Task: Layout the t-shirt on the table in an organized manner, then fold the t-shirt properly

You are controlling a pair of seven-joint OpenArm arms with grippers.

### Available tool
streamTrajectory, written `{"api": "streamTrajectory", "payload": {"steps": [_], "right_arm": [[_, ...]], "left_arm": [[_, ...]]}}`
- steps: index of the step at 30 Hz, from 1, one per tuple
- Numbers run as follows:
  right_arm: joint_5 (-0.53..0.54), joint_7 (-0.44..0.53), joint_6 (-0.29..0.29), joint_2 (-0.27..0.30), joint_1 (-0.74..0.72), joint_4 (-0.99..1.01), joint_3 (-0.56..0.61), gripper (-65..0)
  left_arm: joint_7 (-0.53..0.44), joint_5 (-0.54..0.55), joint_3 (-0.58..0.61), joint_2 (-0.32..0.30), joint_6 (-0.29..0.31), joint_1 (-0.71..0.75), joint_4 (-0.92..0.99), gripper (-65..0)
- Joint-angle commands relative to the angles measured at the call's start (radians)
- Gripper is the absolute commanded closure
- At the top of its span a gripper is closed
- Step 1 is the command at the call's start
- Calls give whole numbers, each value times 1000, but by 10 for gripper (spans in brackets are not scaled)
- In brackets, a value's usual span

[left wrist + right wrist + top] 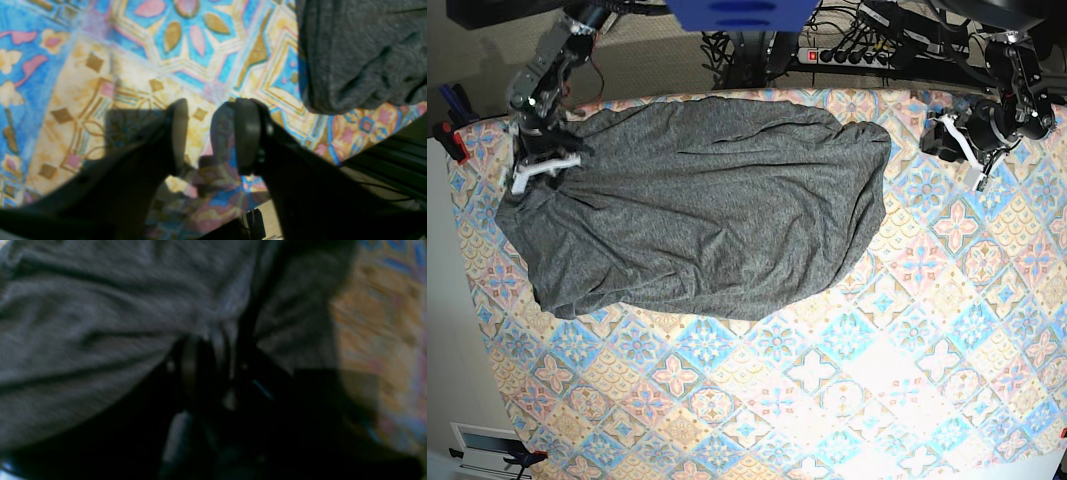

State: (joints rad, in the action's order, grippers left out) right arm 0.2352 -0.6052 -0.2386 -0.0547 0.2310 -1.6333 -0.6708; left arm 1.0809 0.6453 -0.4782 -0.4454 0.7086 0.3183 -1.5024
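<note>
1. Left gripper [208,133]: nearest item in the left wrist view. Dark fingers [247,133] parted, nothing between them, only patterned cloth below. Grey fabric lies just beside, not touched. In the base view this gripper [975,152] sits over bare cloth at the shirt's far corner.
2. Right gripper [213,373]: pressed into grey fabric in a blurred right wrist view; a ridge of cloth appears to sit between the fingers, but whether they clench it cannot be told. Base view places it [539,160] at the opposite end of the garment.
3. T-shirt [697,210]: dark heather grey, spread across the upper left of the table [847,400]. Wrinkled, edges uneven, sleeves not distinguishable.
4. Progress, as judged: layout partly achieved, since the shirt is opened broadly but not squared or smoothed. Folding not begun; no fold line visible.
</note>
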Motion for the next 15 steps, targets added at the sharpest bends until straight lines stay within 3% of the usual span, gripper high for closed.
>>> {"api": "streamTrajectory", "payload": {"steps": [1, 8, 15], "right_arm": [[8, 21, -3, 11, -6, -43, -2, -200], [8, 21, -3, 11, -5, -221, -5, -326], [6, 21, -3, 11, -3, -321, -10, -336]], "left_arm": [[11, -26, -3, -10, -10, -1, -7, -275], [11, -26, -3, -8, -10, -1, -8, -281], [11, -25, -1, -8, -10, -1, -8, -281]]}}
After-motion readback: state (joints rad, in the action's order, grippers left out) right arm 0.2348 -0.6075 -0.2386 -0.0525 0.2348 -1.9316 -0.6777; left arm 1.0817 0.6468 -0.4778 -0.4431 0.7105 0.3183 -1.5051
